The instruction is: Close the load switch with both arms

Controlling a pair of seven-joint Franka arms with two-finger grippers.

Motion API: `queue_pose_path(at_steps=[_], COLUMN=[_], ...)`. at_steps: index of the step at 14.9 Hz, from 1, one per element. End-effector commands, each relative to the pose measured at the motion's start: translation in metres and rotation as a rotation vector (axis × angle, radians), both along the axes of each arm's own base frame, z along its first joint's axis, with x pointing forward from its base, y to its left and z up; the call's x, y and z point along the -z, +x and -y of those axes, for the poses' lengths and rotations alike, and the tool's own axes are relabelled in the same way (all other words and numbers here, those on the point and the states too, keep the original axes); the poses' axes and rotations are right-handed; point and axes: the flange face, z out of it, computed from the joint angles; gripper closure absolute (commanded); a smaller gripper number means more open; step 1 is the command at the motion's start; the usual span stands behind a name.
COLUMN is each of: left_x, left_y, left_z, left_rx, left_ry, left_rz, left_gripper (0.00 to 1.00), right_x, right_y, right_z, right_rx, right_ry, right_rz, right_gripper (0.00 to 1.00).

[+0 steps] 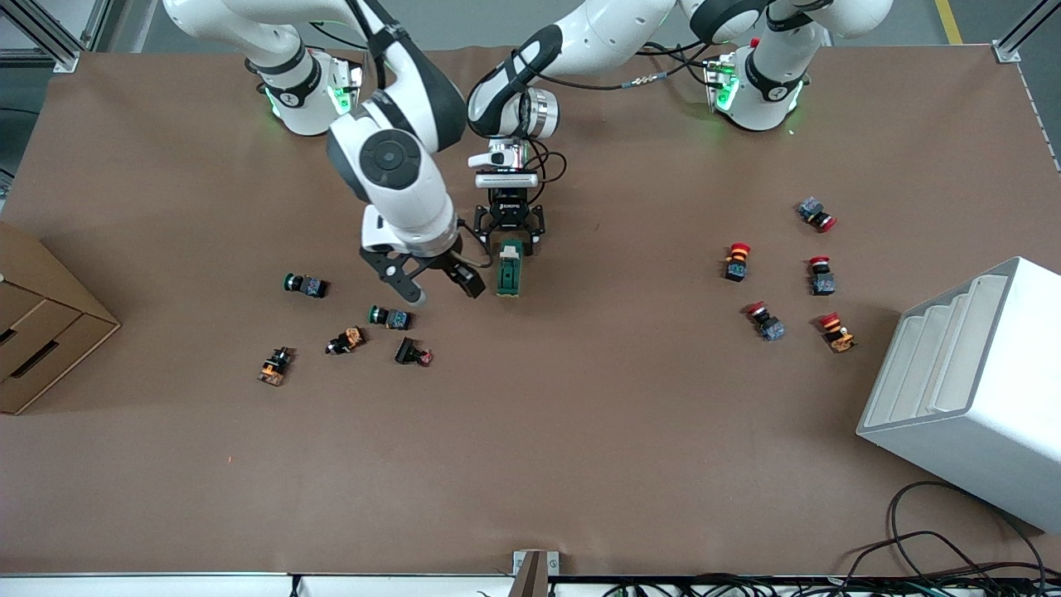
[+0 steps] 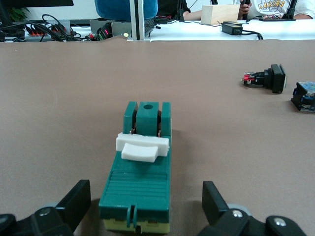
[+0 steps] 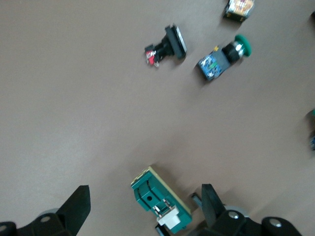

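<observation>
The load switch lay flat on the brown table near its middle, well apart from the green-capped buttons toward the right arm's end and the red-capped buttons toward the left arm's end. It was a small dark green block on a cream base w/ a white lever across its top, long axis running toward the front camera.

The left gripper sat low at the switch's end farthest from the front camera, fingers spread wide to either side of the body (in the left wrist view the pads stood clear of the green sides, not touching). The right gripper hovered just beside the switch toward the right arm's end, jaws also wide open and holding nothing.

Judging by looks, the switch was light, rigid moulded plastic, prob. hard and a bit slick on the smooth sides, so it would skid on the table if pushed w/o bracing. Best hold seemed to be across the ribbed green body at the base end w/ the left gripper, leaving the lever free. The lever looked thin and likely snapped over w/ some resistance, so the right gripper would need to press on its broad white face, not its edge.
</observation>
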Motion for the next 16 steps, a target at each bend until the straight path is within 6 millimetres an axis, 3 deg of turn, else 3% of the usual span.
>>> queue_pose_path(at_steps=[1, 4, 9, 12, 16], left_x=[0.015, 0.015, 0.014, 0.012, 0.014], left_y=[-0.02, -0.023, -0.024, -0.023, -0.034], left_z=[0.007, 0.009, 0.01, 0.01, 0.011], left_rx=[0.017, 0.022, 0.023, 0.02, 0.031], left_ry=[0.009, 0.01, 0.007, 0.006, 0.0], left_rz=[-0.049, -0.046, -0.045, -0.04, -0.042], left_gripper=[0.0, 0.0, 0.0, 0.0, 0.0], right_x=[0.021, 0.047, 0.089, 0.095, 0.119], right_y=[-0.015, -0.031, -0.075, -0.085, -0.098], right_z=[-0.019, -0.023, -0.044, -0.054, -0.066], right_rx=[0.038, 0.06, 0.076, 0.082, 0.064], right_ry=[0.02, 0.037, 0.078, 0.079, 0.076], right_rz=[0.016, 0.034, 0.073, 0.071, 0.067], right_gripper=[0.0, 0.0, 0.0, 0.0, 0.0])
